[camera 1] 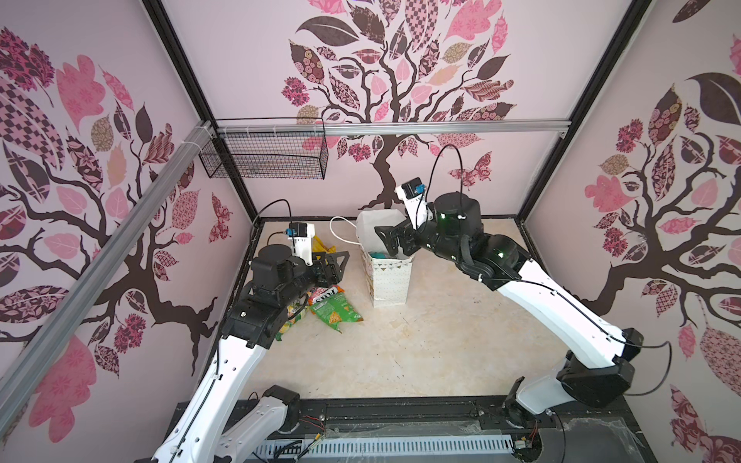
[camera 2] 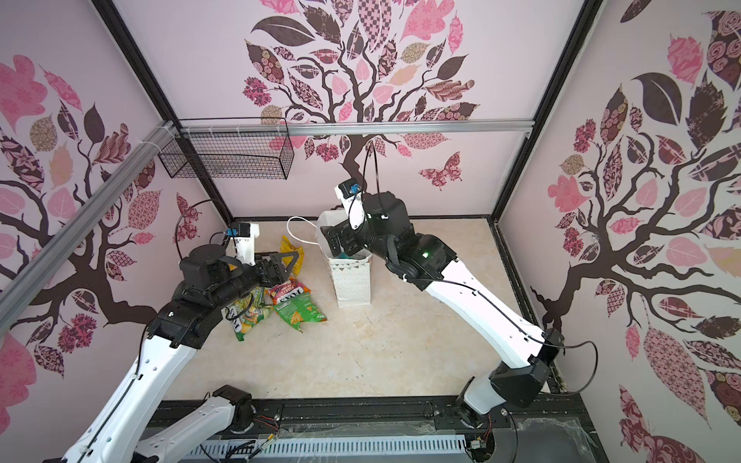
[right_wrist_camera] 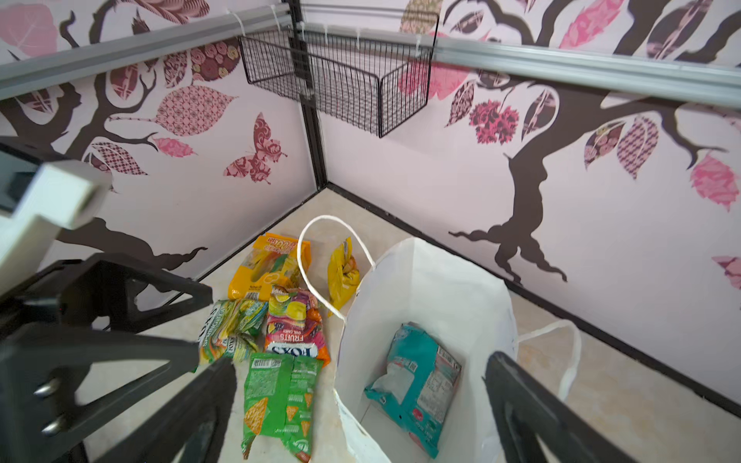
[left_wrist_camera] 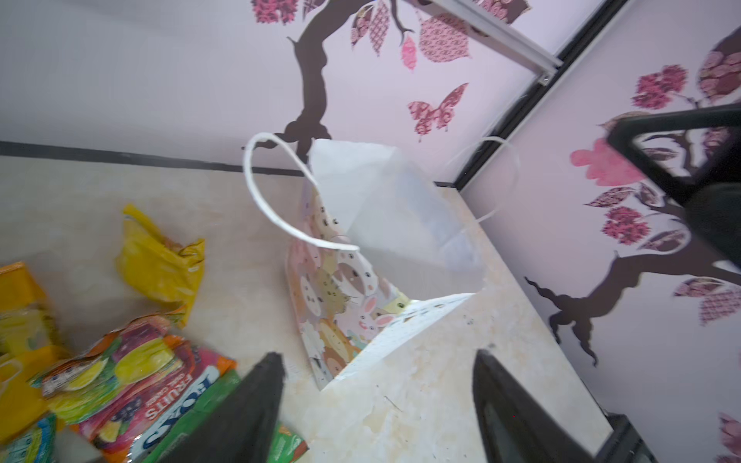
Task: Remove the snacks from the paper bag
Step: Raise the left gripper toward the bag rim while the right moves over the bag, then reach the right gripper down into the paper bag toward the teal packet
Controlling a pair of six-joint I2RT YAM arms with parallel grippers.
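The white paper bag (camera 1: 391, 280) (camera 2: 353, 284) (left_wrist_camera: 341, 312) stands upright at the back middle of the table. One teal snack packet (right_wrist_camera: 417, 385) lies inside it. Left of the bag lie a green packet (camera 1: 335, 312) (right_wrist_camera: 280, 393), a red-white one (camera 2: 286, 292) (right_wrist_camera: 294, 328), a yellow one (left_wrist_camera: 160, 264) (right_wrist_camera: 341, 276), an orange one (right_wrist_camera: 268, 268) and a green-yellow one (camera 2: 246, 316). My left gripper (camera 1: 337, 264) (left_wrist_camera: 377, 356) hovers open over these packets, holding nothing. Above the bag's mouth my right gripper (camera 1: 385, 236) (right_wrist_camera: 361, 358) is open and empty.
A black wire basket (camera 1: 264, 156) (right_wrist_camera: 341, 88) hangs on the rail at the back left corner. One white cord handle (left_wrist_camera: 260, 192) of the bag hangs toward the packets. Bare beige tabletop (camera 1: 421, 348) stretches in front of the bag, with walls on three sides.
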